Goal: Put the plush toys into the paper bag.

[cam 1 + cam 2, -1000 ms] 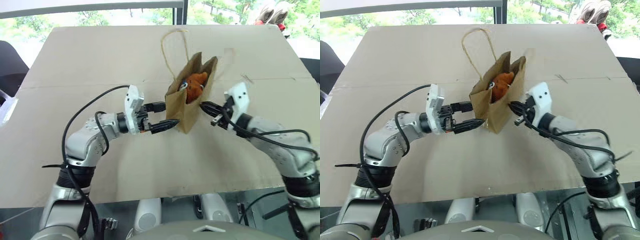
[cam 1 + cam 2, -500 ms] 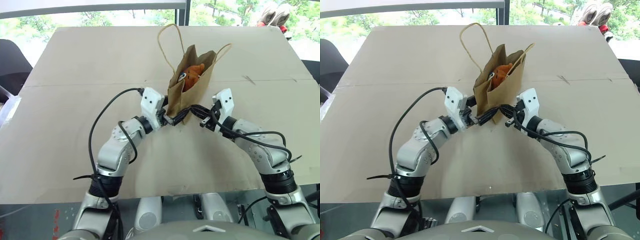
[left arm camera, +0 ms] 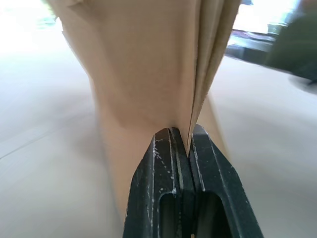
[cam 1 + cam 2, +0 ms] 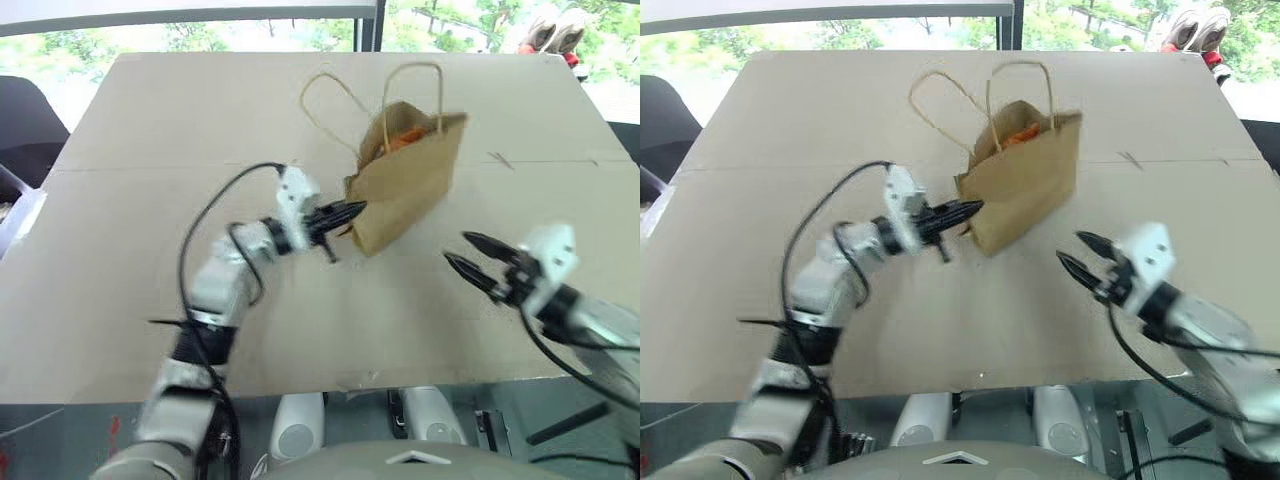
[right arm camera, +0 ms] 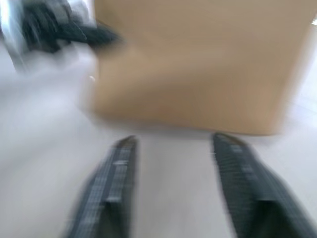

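The brown paper bag (image 4: pixel 410 185) stands on the table with both loop handles up. An orange plush toy (image 4: pixel 405 138) shows inside its open mouth. My left gripper (image 4: pixel 355 208) reaches in level from the left and is shut on the bag's lower side fold; in the left wrist view its fingers (image 3: pixel 163 163) pinch the paper bag (image 3: pixel 148 64) crease. My right gripper (image 4: pixel 456 248) hangs open to the right of the bag, apart from it, holding nothing. In the right wrist view its fingers (image 5: pixel 119 173) stand wide before the bag (image 5: pixel 198 64).
The table is covered with tan cardboard (image 4: pixel 150 150) with a seam across it; its front edge (image 4: pixel 330 385) is near me. A dark chair (image 4: pixel 25 120) stands at the left. Open cardboard lies left, right and in front of the bag.
My right gripper has let go of the bag, opened and drawn back to the right. My left gripper has shut on the bag's side. The bag has swung and now leans to the right.
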{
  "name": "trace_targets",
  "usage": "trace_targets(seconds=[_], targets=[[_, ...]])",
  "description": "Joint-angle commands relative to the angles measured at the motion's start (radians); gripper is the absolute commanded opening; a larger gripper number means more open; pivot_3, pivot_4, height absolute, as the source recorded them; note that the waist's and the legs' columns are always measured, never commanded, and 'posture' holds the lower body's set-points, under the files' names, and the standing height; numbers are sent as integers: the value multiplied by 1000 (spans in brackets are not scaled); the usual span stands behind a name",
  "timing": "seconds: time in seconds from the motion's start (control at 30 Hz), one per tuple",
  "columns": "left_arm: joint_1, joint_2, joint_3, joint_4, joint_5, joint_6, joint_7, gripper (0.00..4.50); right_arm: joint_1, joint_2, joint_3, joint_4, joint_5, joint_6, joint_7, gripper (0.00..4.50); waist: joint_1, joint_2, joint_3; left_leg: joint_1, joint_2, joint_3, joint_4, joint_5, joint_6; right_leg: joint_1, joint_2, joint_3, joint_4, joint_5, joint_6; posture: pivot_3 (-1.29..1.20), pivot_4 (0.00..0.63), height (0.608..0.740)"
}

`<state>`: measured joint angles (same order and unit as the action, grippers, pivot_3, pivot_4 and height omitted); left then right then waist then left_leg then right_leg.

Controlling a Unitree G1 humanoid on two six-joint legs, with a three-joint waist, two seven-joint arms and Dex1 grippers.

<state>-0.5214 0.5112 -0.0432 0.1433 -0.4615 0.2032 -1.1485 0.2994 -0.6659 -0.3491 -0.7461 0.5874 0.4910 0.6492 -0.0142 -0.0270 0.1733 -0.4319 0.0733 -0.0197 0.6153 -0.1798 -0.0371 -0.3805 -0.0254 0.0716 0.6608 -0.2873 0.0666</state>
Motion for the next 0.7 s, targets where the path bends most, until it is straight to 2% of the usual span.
trace_targets(seconds=[0.03,0.07,0.13,0.23,0.3,0.37,0.47,0.5,0.53,0.57,0.7], targets=[[-151,72,-21,262,27,-255,-362,0,163,-30,-233,-80,64,-77,165,4191,1,0,0,1,0,0,0,0,0,1,0,0,0,0,0,0,150,740],[-190,88,-43,343,44,-329,-421,0,207,-30,-274,-86,68,-92,194,4438,3,0,0,1,0,0,0,0,0,1,0,0,0,-1,1,0,150,740],[-262,91,-83,490,67,-462,-466,0,247,-25,-314,-91,61,-125,216,4438,1,-1,-1,1,0,-1,1,0,0,2,0,-1,0,-2,3,0,150,740],[-335,67,-154,661,108,-654,-466,0,253,-16,-294,-92,32,-156,206,4438,0,-2,-1,0,0,0,3,0,0,2,0,0,-1,-2,3,0,150,740],[-361,41,-134,743,124,-683,-466,0,229,-10,-252,-87,11,-163,182,4438,1,-2,-2,0,0,0,4,0,0,3,0,0,-1,-2,3,0,150,740],[-362,32,-111,759,109,-669,-466,750,206,-7,-206,-80,-17,-169,164,4500,-1,-2,-2,0,0,-1,4,0,0,3,0,0,0,-2,3,0,150,740],[-333,43,-66,694,77,-612,-464,1850,176,-6,-176,-64,-23,-171,155,4500,0,-2,-1,-1,0,-2,3,0,0,2,1,0,1,1,4,0,150,740],[-323,45,-52,672,73,-588,-461,2411,170,-4,-174,-58,-21,-173,155,4500,0,-2,-1,-1,0,-3,3,0,0,2,1,-1,1,2,3,0,150,740],[-283,67,-28,603,54,-525,-433,2704,154,-2,-161,-49,-21,-173,151,4500,-4,-2,-1,-1,0,-3,3,0,0,2,1,-1,1,2,3,0,150,740],[-234,92,-3,518,32,-441,-397,3183,142,1,-152,-39,-17,-171,150,4500,-5,-2,-1,0,0,-3,3,0,0,2,1,0,1,2,3,0,150,740],[15,184,96,132,-57,-115,-201,3183,133,8,-165,10,-1,-178,171,4500,-20,-1,-1,1,1,-3,1,0,0,3,1,-1,2,2,3,0,150,740]])
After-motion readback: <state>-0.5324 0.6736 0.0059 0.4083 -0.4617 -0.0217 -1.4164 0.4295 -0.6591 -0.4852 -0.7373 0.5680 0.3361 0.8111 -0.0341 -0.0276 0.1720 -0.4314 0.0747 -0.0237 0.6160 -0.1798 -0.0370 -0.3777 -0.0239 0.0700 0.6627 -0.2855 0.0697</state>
